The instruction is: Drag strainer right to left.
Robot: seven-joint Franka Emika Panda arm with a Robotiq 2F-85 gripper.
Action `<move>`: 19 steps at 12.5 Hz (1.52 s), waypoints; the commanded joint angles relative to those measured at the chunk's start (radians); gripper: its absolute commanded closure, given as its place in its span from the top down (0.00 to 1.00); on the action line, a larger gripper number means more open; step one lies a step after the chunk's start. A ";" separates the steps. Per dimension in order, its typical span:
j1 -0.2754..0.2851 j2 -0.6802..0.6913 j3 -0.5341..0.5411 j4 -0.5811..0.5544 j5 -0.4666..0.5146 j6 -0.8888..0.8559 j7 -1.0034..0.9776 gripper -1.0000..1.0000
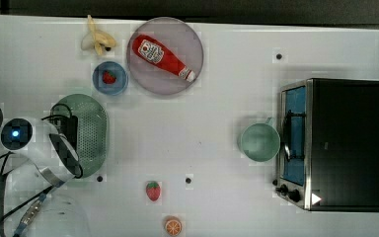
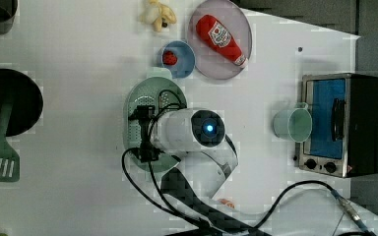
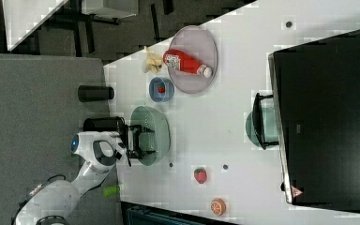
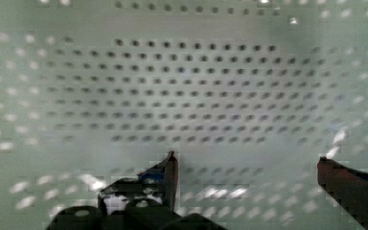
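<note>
The pale mint-green oval strainer lies at the top view's left, with the arm's hand over its left half. The same strainer sits under the hand in the left view, and near the table edge as the strainer in the right view. My gripper reaches down into the bowl. In the wrist view the perforated strainer wall is very close, and my gripper is open, its two dark fingertips wide apart inside the bowl with nothing between them.
A round mint cup stands beside a toaster oven at the top view's right. A grey-pink plate holds a ketchup bottle. Nearby are a blue bowl, a banana, a strawberry and an orange slice.
</note>
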 commanded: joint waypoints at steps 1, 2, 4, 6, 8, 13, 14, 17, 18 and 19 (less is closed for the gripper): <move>-0.029 -0.210 -0.025 0.023 0.017 -0.179 -0.234 1.00; -0.039 -0.267 -0.040 0.023 0.017 -0.255 -0.316 1.00; -0.062 -0.383 -0.079 0.022 0.017 -0.390 -0.474 1.00; -0.085 -0.497 -0.133 0.022 0.017 -0.500 -0.586 1.00; -0.105 -0.598 -0.199 0.022 0.017 -0.573 -0.661 1.00; -0.154 -0.787 -0.427 0.024 0.012 -0.730 -1.039 1.00; -0.159 -0.814 -0.473 0.024 0.010 -0.744 -1.074 1.00; -0.165 -0.872 -0.580 0.024 -0.025 -0.801 -1.215 1.00; -0.166 -0.884 -0.598 0.024 -0.043 -0.810 -1.276 1.00; -0.166 -0.891 -0.608 0.024 -0.064 -0.815 -1.316 1.00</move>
